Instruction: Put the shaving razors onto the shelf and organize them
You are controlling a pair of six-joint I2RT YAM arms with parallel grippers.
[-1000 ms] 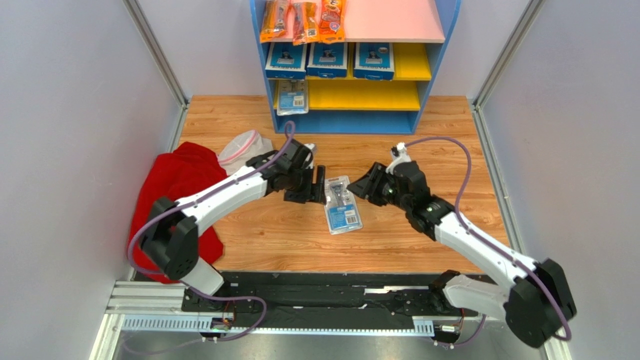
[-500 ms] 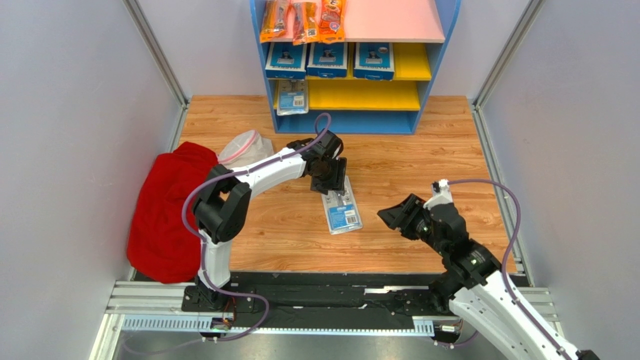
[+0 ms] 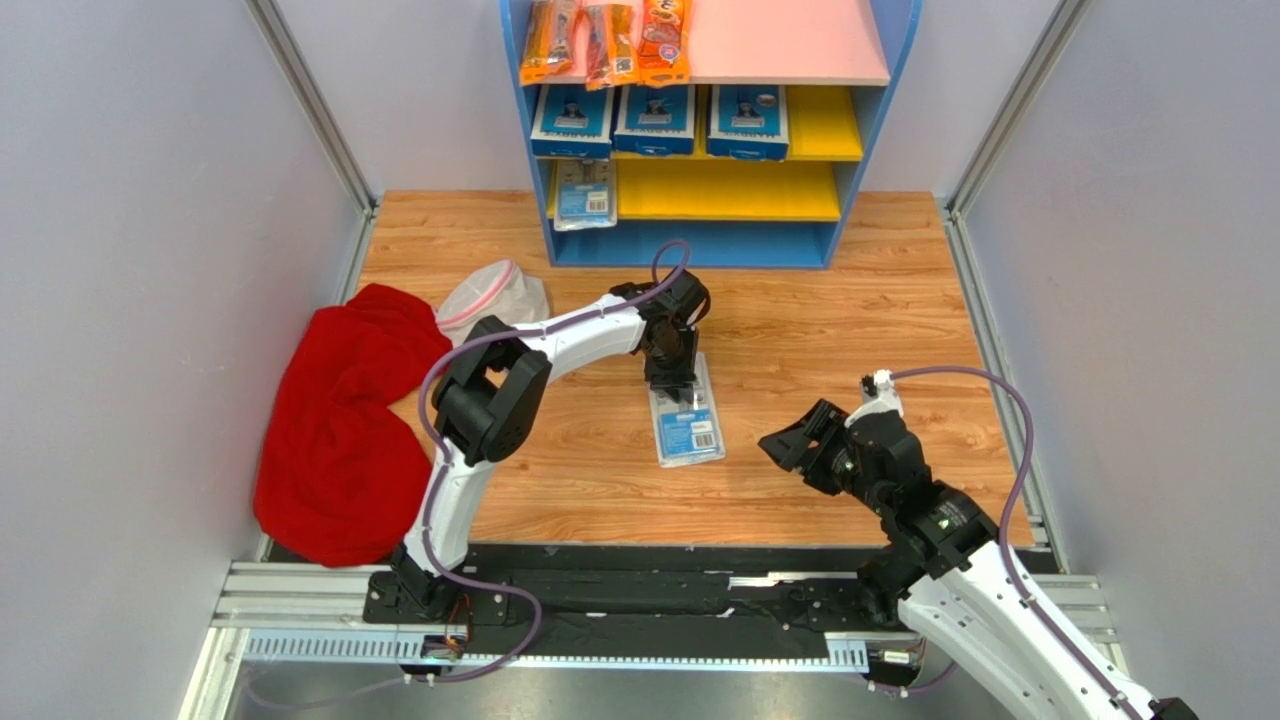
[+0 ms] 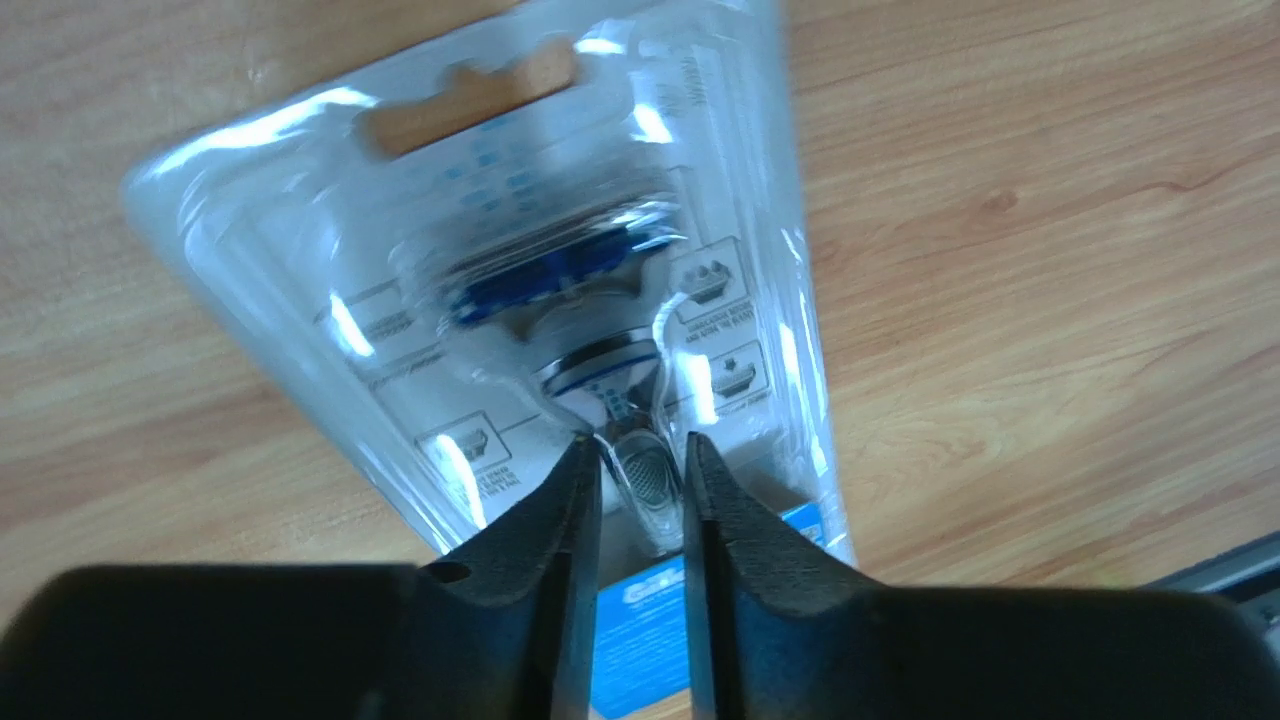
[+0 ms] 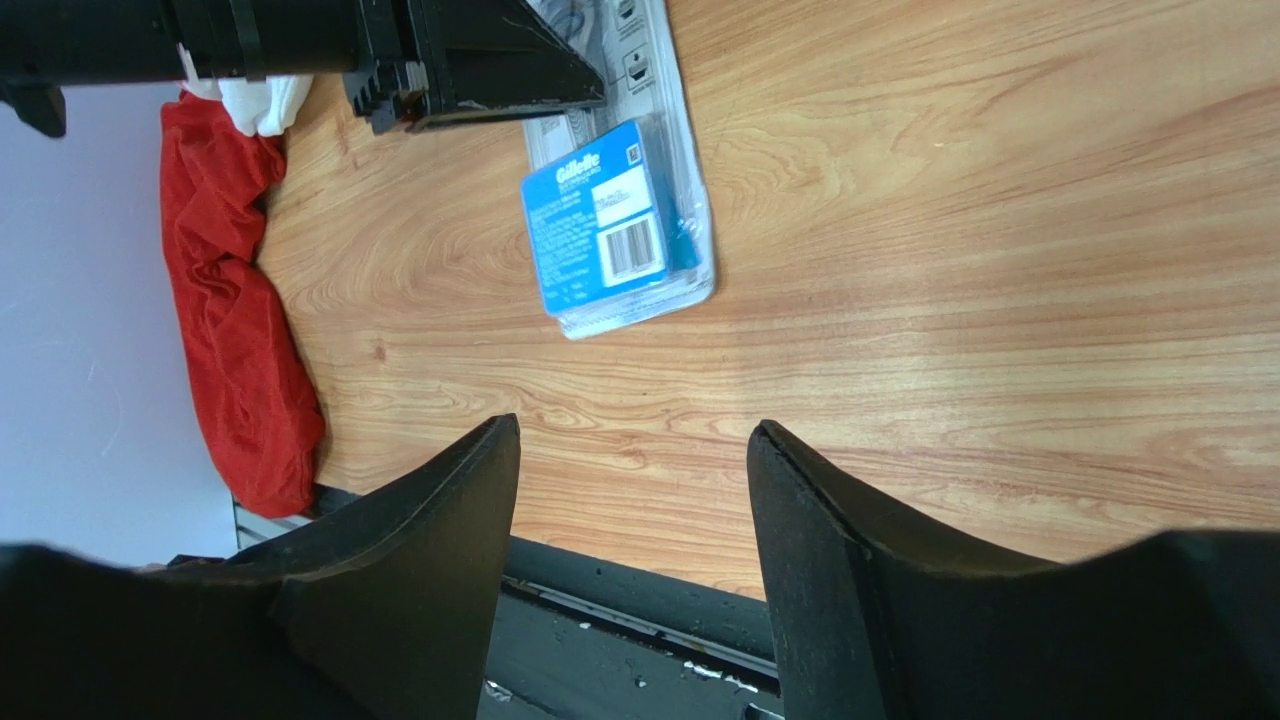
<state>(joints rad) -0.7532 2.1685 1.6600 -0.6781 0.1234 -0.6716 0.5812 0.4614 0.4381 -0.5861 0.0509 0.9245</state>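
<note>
Razor pack [image 3: 687,431]: laid flat on bench [image 3: 812,345].
Left tool [image 4: 637,477]: set narrowly about the blister ridge; grip cannot be told.
Right tool [image 5: 631,450]: held open, empty.
Care: ridge is to be pinched squarely before lifting.

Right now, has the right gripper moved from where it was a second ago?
Yes. The right gripper has pulled back from the razor pack, away from the shelf and toward the near edge of the table.

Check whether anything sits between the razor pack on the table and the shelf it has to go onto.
Nothing visible does. Only bare table lies between the razor pack and the shelf, and the lower yellow board has free space right of the lone pack there. The left hand sits directly over the razor pack.
</note>
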